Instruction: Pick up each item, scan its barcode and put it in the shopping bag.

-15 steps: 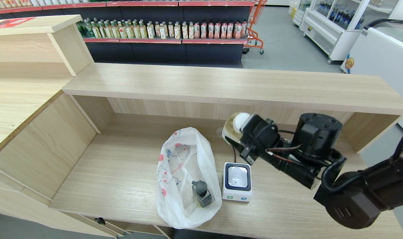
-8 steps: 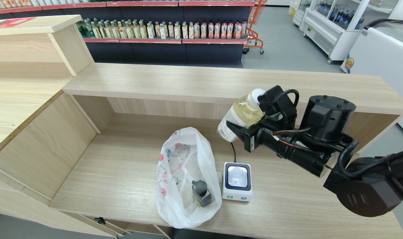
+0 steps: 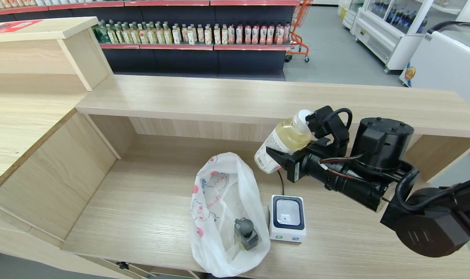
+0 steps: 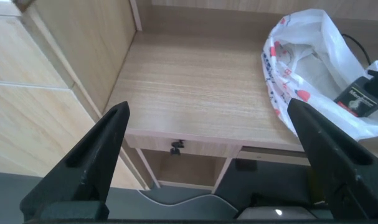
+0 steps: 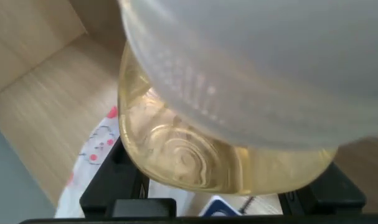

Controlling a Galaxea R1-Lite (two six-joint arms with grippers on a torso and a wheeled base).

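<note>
— Over the desk [image 3: 142, 209], what is held?
— A bottle [image 3: 281, 141] is clamped, tilted, in the right gripper [image 3: 297, 140] above the scanner [image 3: 288, 212]; its cap is partly hidden.
— And the left gripper [image 4: 207, 109]?
— Spread apart, near the shopping bag [image 3: 219, 193].

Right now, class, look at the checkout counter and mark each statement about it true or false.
1. The right claw holds a bottle of yellowish drink above the counter. True.
2. The barcode scanner sits beside the shopping bag. True.
3. The shopping bag is empty. False: a small dark-capped bottle lies inside it.
4. The left claw grips the bag. False: the left claw is open, holds nothing and is clear of the bag.
5. The held bottle has a red cap. False: its cap is white.
</note>
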